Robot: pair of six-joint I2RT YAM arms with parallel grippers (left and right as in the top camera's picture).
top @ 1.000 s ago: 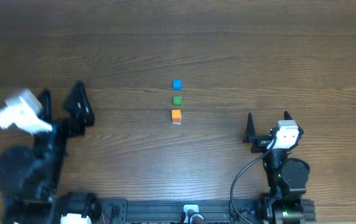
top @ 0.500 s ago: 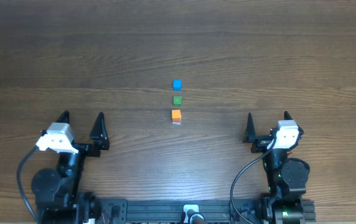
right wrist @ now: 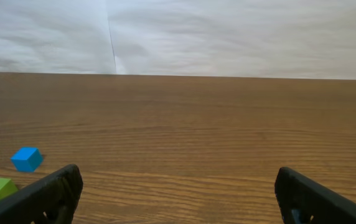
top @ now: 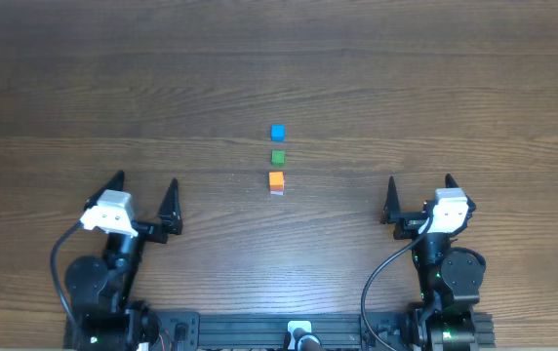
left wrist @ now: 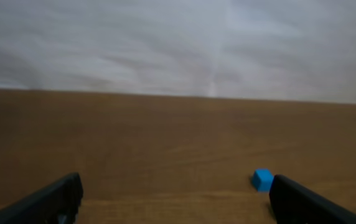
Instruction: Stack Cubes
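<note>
Left gripper (top: 145, 180): low over the wooden table (top: 279, 58) in front of its base, jaws spread wide and gripping nothing, the cubes well apart off to its right. Centre, between the two grippers: blue cube (top: 277, 133), green cube (top: 278, 157) and orange cube (top: 276, 180) in a short line, each near the next but not touching, orange on top of a pinkish cube and nearest the arm bases. Right gripper (top: 419, 180): jaws equally wide and empty, the cubes well apart off to its left.

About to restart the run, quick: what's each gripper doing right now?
Left gripper: open, holding nothing.
Right gripper: open, holding nothing.
</note>
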